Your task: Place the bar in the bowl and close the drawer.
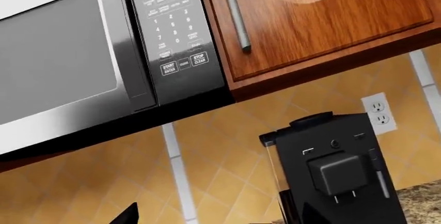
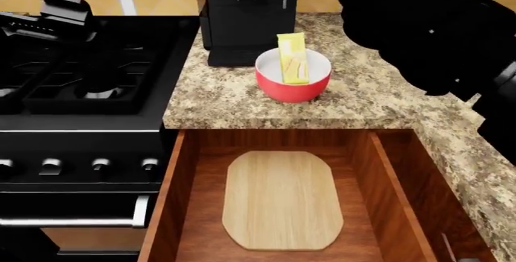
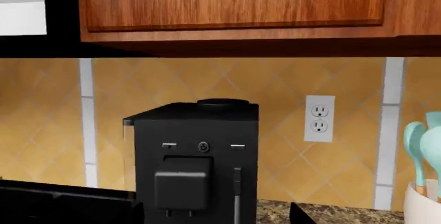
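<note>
Drawer (image 2: pixel 165 214) sits nearest the head camera, pulled fully open under the granite counter (image 2: pixel 379 102); its front and handle are cut off below the frame edge. Inside, a pale wooden board (image 2: pixel 282 200) lies flat, with bare floor all round it and both side walls standing clear. Stove (image 2: pixel 81 93) borders the drawer on the left, counter lip runs along its back.

Right arm (image 2: pixel 435 26) is a big dark mass over the counter's back right corner, well apart from the bowl; its gripper is out of view, so I cannot tell whether it is spread or pinched. Left gripper (image 2: pixel 60 5) hangs over the stove's back burners, blurred and dark, state unreadable too. Wrist views face the wall: microwave (image 1: pixel 69 59), upper cabinet (image 3: pixel 234 2), outlet (image 3: pixel 319 118), utensil jar (image 3: pixel 422 203) cut off at the edge.

Coffee machine (image 2: pixel 246 17) stands just behind the bowl (image 2: pixel 292 87). Bowl is red outside, white inside, near the counter's front edge. Bar (image 2: pixel 293 60), shiny yellow wrapper, leans inside the bowl, top end poking over the back rim.
</note>
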